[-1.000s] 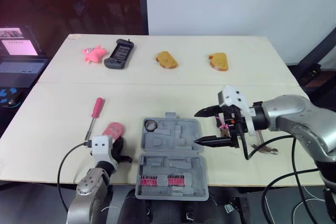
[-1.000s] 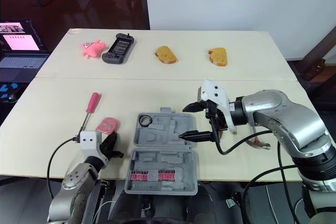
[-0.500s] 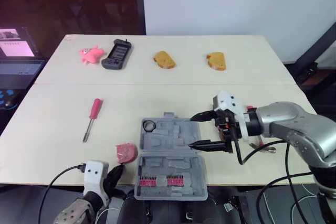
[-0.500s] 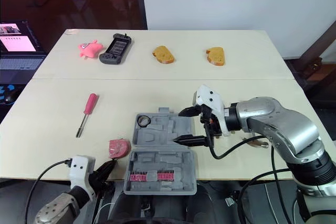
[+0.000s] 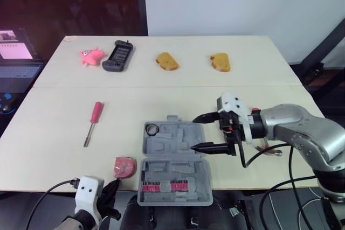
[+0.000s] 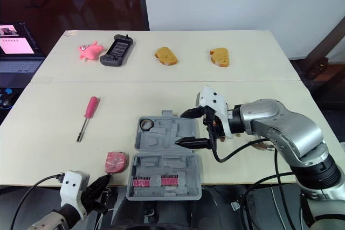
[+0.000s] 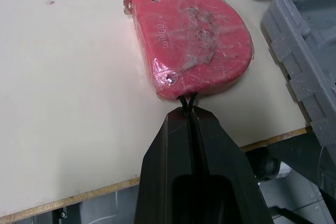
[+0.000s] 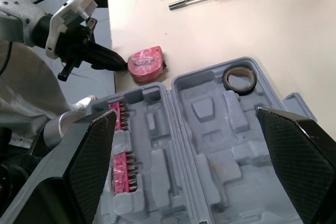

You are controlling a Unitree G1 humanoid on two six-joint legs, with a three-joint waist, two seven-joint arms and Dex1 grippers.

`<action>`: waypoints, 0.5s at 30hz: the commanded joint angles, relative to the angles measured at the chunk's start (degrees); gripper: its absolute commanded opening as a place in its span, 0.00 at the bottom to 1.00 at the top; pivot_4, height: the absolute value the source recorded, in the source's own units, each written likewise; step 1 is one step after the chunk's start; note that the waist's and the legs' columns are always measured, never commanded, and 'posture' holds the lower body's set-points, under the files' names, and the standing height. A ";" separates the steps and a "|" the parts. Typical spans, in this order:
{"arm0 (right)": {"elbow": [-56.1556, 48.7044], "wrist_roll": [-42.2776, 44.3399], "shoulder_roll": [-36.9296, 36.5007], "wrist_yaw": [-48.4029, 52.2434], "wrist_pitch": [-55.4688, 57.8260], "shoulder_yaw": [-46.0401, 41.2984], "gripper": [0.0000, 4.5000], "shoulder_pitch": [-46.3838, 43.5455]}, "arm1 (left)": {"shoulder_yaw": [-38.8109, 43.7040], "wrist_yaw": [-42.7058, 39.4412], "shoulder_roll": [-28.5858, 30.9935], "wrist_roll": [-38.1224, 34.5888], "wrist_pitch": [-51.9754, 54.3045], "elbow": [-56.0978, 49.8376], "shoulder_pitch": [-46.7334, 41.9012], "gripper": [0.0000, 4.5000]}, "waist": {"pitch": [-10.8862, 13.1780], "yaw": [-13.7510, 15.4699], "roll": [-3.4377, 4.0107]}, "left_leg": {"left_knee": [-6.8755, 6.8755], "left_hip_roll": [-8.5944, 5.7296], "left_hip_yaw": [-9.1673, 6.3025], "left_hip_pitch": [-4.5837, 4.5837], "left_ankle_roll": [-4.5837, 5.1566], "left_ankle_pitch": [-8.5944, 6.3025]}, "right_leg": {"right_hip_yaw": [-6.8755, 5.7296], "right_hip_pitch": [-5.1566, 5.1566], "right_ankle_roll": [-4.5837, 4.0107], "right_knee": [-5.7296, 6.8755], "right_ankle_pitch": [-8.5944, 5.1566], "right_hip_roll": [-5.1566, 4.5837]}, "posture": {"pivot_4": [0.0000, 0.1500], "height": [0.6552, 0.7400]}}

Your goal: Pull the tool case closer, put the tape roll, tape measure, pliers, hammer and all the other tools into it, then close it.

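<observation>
Grey tool case lies open at the worktop's near edge, with one tape roll in it.
One red tape measure lies just beside it, the left end effector closed together at its edge. The right end effector hangs over the case, fingers apart. One pink screwdriver lies apart, and two bread slices sit far back.

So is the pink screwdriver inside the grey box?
No, the screwdriver lies on the table, apart from the open tool case.
</observation>
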 commanded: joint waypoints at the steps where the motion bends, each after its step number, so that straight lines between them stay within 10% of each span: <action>1: -0.13 -0.31 0.48 0.44 -1.54 -0.11 1.00 -0.58 | -0.05 0.43 -0.19 0.62 -0.67 -0.45 1.22 0.00 | 0.00 0.00 0.00 | 0.00 0.00 0.00 0.00 0.00 0.00 | 0.00 0.00 0.00 0.00 0.00 0.00 | 1.00 0.75; 7: 0.32 -0.77 0.77 0.71 -2.54 0.14 1.00 -0.27 | 1.39 0.47 -0.28 -0.71 0.21 -0.53 -0.36 0.06 | 0.00 0.03 0.00 | 0.00 0.00 0.00 0.00 0.00 0.00 | 0.00 0.00 0.00 0.00 0.00 0.00 | 1.00 0.75; 15: -0.14 -0.32 0.92 0.37 -2.07 0.06 1.00 -0.61 | 6.95 -5.50 1.87 -6.56 -2.78 -2.27 0.55 0.89 | 0.02 0.01 -0.02 | 0.00 0.00 0.00 -0.02 0.00 0.00 | -0.01 0.00 0.00 -0.01 0.00 0.01 | 1.00 0.75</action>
